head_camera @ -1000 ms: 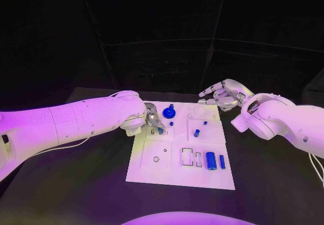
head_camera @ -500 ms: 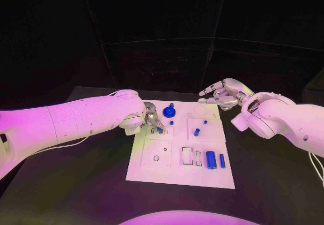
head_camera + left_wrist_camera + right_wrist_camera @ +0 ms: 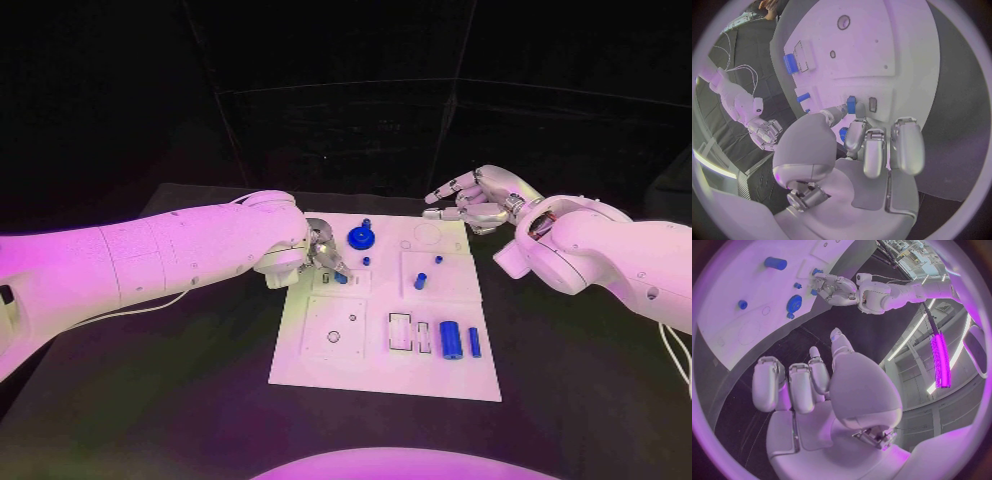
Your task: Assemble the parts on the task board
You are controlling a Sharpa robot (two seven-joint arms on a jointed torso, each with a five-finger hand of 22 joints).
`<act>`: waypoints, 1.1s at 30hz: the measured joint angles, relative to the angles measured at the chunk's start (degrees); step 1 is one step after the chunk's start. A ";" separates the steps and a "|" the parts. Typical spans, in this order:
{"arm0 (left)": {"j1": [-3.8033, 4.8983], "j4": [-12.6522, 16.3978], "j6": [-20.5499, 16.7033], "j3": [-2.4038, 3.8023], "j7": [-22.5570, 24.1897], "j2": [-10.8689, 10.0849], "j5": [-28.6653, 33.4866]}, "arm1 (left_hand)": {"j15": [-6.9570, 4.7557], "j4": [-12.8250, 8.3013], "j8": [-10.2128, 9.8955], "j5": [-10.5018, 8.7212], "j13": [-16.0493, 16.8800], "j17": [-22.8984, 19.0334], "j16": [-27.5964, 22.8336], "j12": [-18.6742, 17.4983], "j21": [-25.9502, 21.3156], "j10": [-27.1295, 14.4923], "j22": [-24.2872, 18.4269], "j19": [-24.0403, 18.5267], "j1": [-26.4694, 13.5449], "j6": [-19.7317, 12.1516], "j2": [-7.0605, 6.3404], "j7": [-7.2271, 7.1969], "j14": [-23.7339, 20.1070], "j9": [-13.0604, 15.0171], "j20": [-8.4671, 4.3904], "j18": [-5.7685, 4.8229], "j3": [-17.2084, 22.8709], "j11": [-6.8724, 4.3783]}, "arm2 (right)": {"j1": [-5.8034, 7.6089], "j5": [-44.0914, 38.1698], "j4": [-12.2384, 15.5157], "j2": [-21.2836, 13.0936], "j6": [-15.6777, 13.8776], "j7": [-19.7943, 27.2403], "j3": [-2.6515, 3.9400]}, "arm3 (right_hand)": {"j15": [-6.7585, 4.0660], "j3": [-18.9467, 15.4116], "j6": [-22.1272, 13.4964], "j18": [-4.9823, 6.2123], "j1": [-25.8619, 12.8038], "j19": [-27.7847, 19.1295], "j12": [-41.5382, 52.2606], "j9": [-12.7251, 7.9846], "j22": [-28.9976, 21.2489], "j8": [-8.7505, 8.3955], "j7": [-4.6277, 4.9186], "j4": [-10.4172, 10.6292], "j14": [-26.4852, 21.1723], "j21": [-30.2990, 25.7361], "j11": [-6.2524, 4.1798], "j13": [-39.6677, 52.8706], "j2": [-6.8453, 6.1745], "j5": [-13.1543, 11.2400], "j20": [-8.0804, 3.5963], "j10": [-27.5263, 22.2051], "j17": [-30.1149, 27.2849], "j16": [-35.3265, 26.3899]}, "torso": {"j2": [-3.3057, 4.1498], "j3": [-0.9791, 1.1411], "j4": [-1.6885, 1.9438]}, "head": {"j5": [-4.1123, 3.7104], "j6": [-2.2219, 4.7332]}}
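At the task board's [image 3: 387,330] far left edge, the left hand [image 3: 320,258] pinches a small blue part [image 3: 851,104]; the right hand [image 3: 472,205] hovers spread, empty.

Pink-violet light falls from above on a dark scene. In the head view the task board [image 3: 387,310] is the brightest surface, with a paler yellowish patch toward its 9 o'clock side. The left arm [image 3: 144,260] and right arm [image 3: 620,255] glow evenly, with little glare. The table [image 3: 173,400] is dim, and the room toward 12 o'clock is nearly black. Both wrist views bend straight edges strongly near the circle's rim. In the left wrist view the left hand [image 3: 873,145] looks bright and slightly washed out. The right wrist view shows a glowing magenta light strip [image 3: 940,360] and white ceiling lamps [image 3: 907,342].
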 measured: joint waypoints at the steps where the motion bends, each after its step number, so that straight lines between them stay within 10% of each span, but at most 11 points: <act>1: 0.01 0.00 0.06 0.00 -0.02 0.00 0.00 | 0.00 0.00 0.00 0.00 0.10 0.00 0.00 0.00 0.00 0.14 0.00 0.00 -0.05 0.00 0.05 0.00 0.00 0.02 0.00 0.00 0.00 0.14 | 0.00 0.00 0.00 0.00 0.01 0.00 0.00 | 0.00 0.00 0.00 0.00 0.00 0.00 0.00 0.00 0.00 0.00 0.00 0.00 0.00 0.00 0.00 0.00 0.00 0.00 0.00 0.00 0.00 0.00 | 0.00 0.01 0.00 | -0.02 0.00; 19: 0.06 -0.34 0.31 0.01 -0.27 0.51 -0.08 | -0.39 -4.77 0.79 -0.17 1.02 0.00 0.00 0.91 0.00 0.82 0.67 0.00 -3.46 1.04 1.35 -0.20 -0.04 0.32 0.00 0.00 -1.46 -0.41 | 0.00 0.00 0.08 -0.07 0.02 0.00 0.00 | 0.00 0.00 0.00 0.00 0.00 0.00 0.00 0.00 -0.09 0.22 0.00 0.00 0.00 0.00 0.00 0.00 0.00 0.00 0.00 0.00 -0.21 0.00 | 0.00 0.03 -0.04 | 0.04 0.01; 33: 0.01 -1.43 0.76 -0.06 -0.71 1.48 -0.11 | -0.43 -2.59 1.68 -0.16 0.65 0.00 0.00 0.90 0.00 0.91 0.71 0.16 -5.09 2.98 1.94 -1.74 0.01 0.74 -0.16 0.00 -7.52 -0.52 | 0.00 0.00 0.05 -0.01 0.06 0.00 0.00 | 0.00 -0.16 0.00 0.00 0.00 0.00 0.00 0.00 -0.08 0.22 0.00 -0.16 0.00 0.00 0.00 0.00 0.00 0.00 0.00 0.00 -0.06 0.00 | 0.03 0.04 -0.04 | 0.02 -0.09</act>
